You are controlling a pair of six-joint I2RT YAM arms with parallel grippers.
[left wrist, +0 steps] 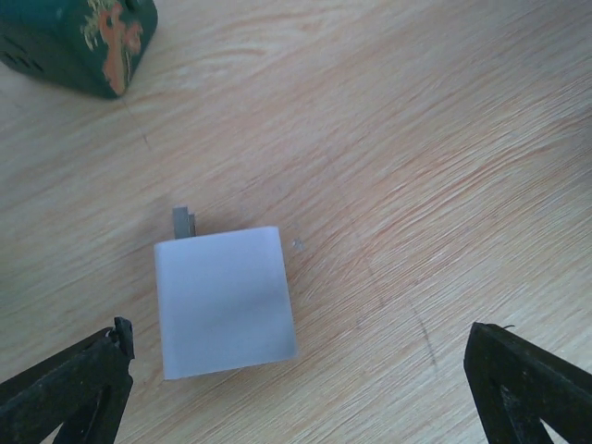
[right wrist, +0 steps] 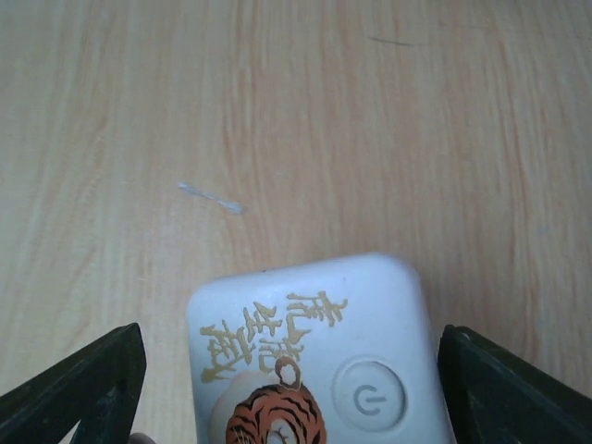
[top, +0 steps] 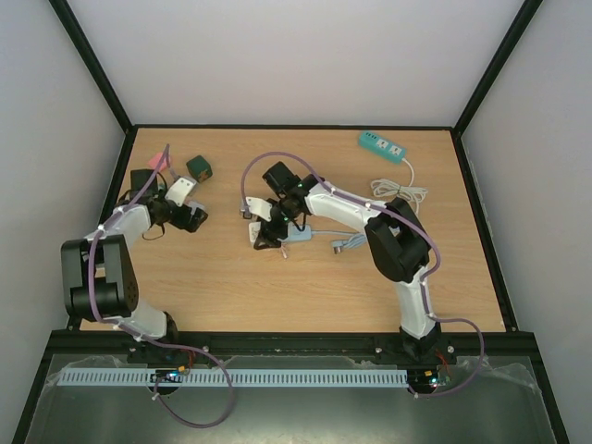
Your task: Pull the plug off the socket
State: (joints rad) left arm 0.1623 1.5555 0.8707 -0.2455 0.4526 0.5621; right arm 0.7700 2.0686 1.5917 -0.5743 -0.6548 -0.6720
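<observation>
A white plug block (left wrist: 225, 301) with metal prongs (left wrist: 183, 222) lies flat on the wooden table, free of any socket. My left gripper (left wrist: 301, 356) is open, with the plug between its fingers, closer to the left one; in the top view the gripper (top: 187, 207) sits at the far left by the plug (top: 180, 190). A white socket box (right wrist: 314, 351) with a tiger picture and a power button lies between the open fingers of my right gripper (right wrist: 291, 347). It shows white in the top view (top: 298, 234), under the right gripper (top: 268, 233).
A dark green cube (left wrist: 83, 42) sits just beyond the plug, also in the top view (top: 199, 167). A pink item (top: 159, 162) lies at the far left. A green power strip (top: 382, 146) with a coiled white cord (top: 400, 191) lies at the back right.
</observation>
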